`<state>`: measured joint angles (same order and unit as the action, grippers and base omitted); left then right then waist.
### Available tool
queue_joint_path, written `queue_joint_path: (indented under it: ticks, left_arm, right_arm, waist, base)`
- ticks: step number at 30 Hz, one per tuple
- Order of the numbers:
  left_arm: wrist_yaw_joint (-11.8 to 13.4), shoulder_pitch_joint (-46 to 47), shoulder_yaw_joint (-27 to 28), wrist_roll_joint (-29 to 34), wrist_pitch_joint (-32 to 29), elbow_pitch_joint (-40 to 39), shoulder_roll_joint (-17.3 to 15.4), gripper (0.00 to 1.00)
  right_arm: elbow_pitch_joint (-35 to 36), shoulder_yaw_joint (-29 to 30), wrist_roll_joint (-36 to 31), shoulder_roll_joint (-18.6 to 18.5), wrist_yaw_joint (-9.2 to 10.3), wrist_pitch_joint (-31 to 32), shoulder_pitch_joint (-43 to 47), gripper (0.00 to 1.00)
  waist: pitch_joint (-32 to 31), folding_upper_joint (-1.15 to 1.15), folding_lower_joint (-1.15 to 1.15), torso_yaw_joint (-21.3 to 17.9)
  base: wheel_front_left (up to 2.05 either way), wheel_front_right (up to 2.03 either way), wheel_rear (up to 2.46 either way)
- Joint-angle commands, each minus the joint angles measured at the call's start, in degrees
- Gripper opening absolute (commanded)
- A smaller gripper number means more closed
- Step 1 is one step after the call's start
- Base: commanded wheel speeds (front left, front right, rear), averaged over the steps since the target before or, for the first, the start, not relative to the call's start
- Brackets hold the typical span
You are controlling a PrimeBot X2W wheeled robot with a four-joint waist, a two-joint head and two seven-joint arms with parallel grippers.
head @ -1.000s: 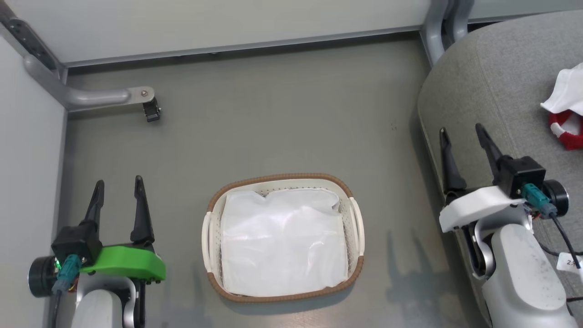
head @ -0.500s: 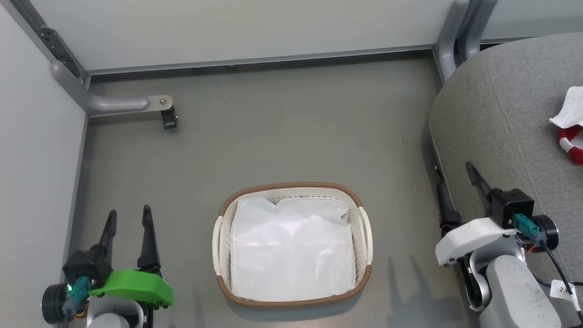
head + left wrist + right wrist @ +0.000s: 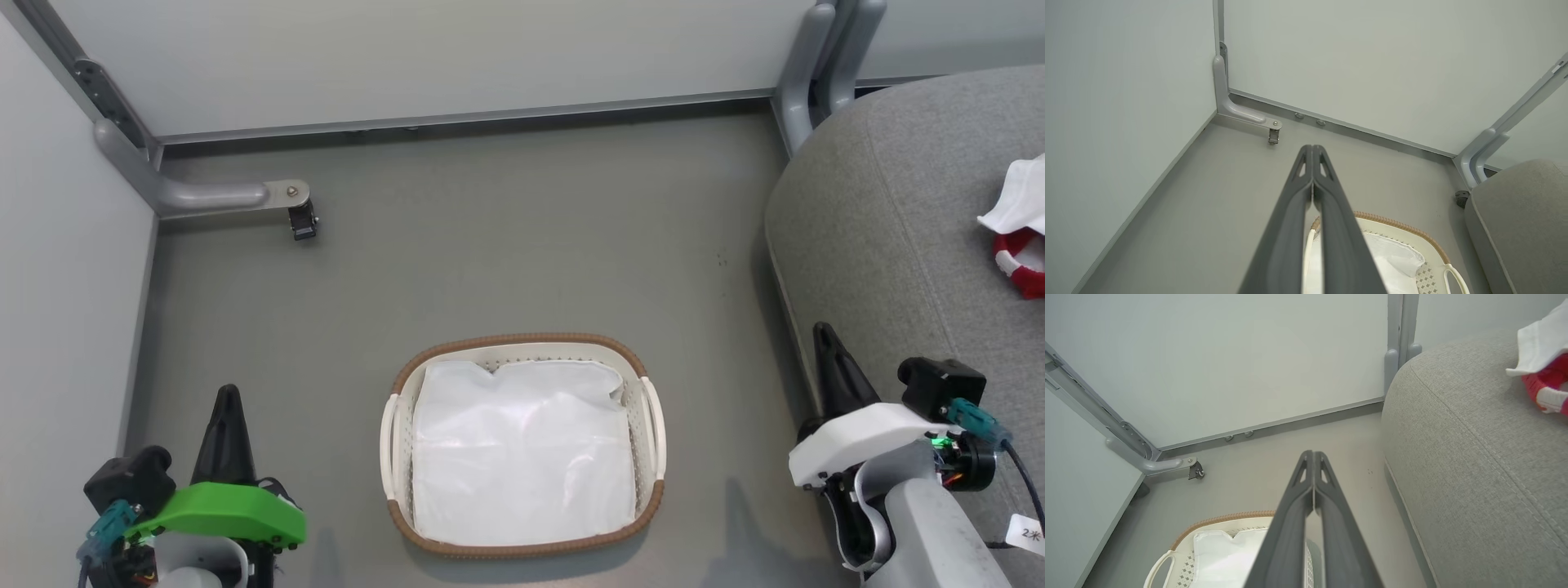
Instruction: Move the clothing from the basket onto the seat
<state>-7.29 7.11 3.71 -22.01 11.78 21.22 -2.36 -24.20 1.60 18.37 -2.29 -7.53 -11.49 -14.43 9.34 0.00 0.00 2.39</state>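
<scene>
Our left gripper point(image 3: 227, 398) and right gripper point(image 3: 823, 335), each pressed together, flank the basket point(image 3: 522, 337) on the floor point(image 3: 490, 245); the clothing point(image 3: 1017, 211) lies on the seat point(image 3: 882, 229), well apart from our right gripper.

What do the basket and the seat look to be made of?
The basket looks like white moulded plastic, walls punched with small holes, under a brown woven-looking rim. The seat looks like matte grey woven fabric: visible weave and stitched seam.
</scene>
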Motion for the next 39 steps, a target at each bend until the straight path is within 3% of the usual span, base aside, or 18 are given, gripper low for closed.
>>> queue_joint_path:
  ticks: [1,39]
  left_arm:
    - [0.0,-0.1,0.3,-2.5,-0.5,-1.1,-0.2,0.0]
    - [-0.1,-0.6,1.5,-34.3,-8.8,-4.1,-0.4,0.0]
  right_arm:
    - [1.3,0.4,2.6,-0.2,0.01,0.5,0.1,0.0]
    - [5.7,2.5,36.1,-0.5,0.03,8.6,4.1,0.0]
  waist:
    - [-0.1,0.0,0.0,0.0]
    - [-3.2,0.0,0.0,-0.8]
  base:
    - [0.0,0.0,0.0]
    - [0.0,0.0,0.0]
